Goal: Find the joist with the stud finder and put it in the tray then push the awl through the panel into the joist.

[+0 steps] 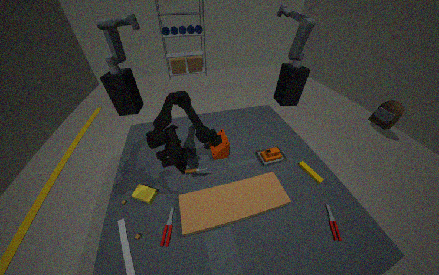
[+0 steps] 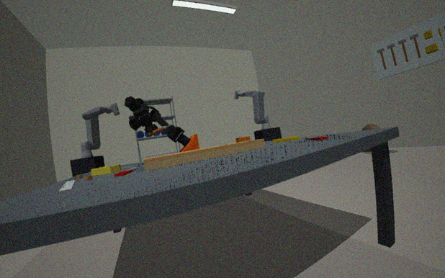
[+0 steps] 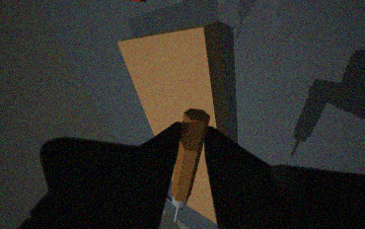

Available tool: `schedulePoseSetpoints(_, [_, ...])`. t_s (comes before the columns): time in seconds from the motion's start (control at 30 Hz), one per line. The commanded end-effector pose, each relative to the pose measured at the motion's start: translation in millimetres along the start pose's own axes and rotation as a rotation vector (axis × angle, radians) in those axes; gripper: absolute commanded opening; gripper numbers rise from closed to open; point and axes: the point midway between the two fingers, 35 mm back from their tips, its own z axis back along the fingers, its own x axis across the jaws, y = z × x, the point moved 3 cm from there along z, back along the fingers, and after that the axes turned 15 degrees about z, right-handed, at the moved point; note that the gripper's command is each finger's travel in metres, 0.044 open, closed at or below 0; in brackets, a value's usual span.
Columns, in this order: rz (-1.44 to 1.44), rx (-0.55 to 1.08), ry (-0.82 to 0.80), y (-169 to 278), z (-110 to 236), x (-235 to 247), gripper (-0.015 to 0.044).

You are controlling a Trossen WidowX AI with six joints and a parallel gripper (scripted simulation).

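My gripper [image 1: 185, 169] [image 2: 150, 131] [image 3: 192, 129] is shut on the awl [image 1: 193, 170] [image 2: 157, 130] [image 3: 189, 160], a wooden handle with a thin metal tip. It holds the awl well above the table, behind the left end of the panel, with the awl lying roughly level in the top and exterior views. The tan floor panel [image 1: 233, 200] [image 2: 201, 154] [image 3: 168, 79] lies flat on the grey table. The orange stud finder [image 1: 271, 153] [image 2: 243, 139] rests in the small grey tray [image 1: 271, 163], right of the arm's base.
The orange arm base [image 1: 220, 146] stands behind the panel. A yellow block [image 1: 144, 193] lies left of the panel and a yellow bar [image 1: 310, 171] to its right. Red-handled pliers [image 1: 167, 227] [image 1: 334, 225] lie at both sides. A white strip [image 1: 125, 246] lies front left.
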Motion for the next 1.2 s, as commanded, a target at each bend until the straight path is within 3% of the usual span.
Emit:
schedulePoseSetpoints(0.0, [0.104, 0.004, -0.057, 1, 1, 5, 0.0])
schedulePoseSetpoints(0.57, [0.638, -0.099, -0.296, 1, 8, 25, 0.0])
schedulePoseSetpoints(1.17, [1.224, -0.381, -0.48, -1, 26, 43, 0.0])
